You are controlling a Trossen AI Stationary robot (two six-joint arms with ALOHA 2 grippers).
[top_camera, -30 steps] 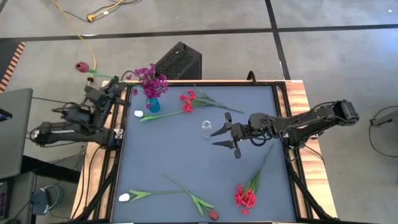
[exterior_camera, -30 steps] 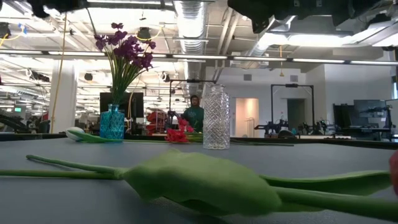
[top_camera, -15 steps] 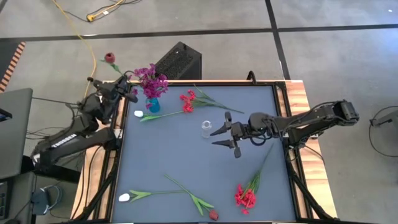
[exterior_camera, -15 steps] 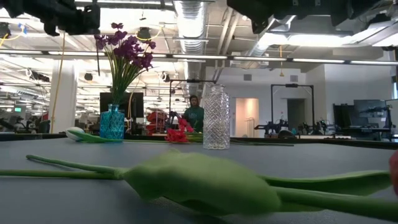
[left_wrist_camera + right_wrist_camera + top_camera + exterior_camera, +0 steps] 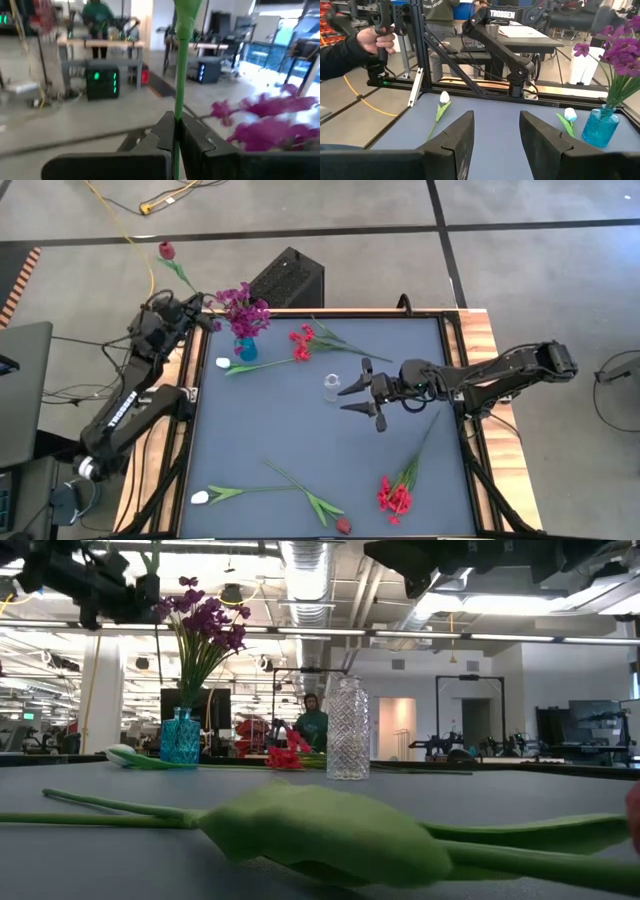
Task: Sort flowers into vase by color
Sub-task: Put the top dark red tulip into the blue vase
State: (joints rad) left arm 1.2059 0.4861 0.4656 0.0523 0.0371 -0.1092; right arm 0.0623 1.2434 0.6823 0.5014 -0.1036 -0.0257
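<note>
Left gripper (image 5: 190,304), clamped on a red flower's (image 5: 167,250) stem, now swung up beside the blue vase (image 5: 245,347), nearing placement; right gripper (image 5: 362,392) apart, waiting.

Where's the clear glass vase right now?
In the high view, the clear glass vase stands near the table's middle, just beside the open right claw, with the red flower cluster farther back toward the blue vase.
</note>
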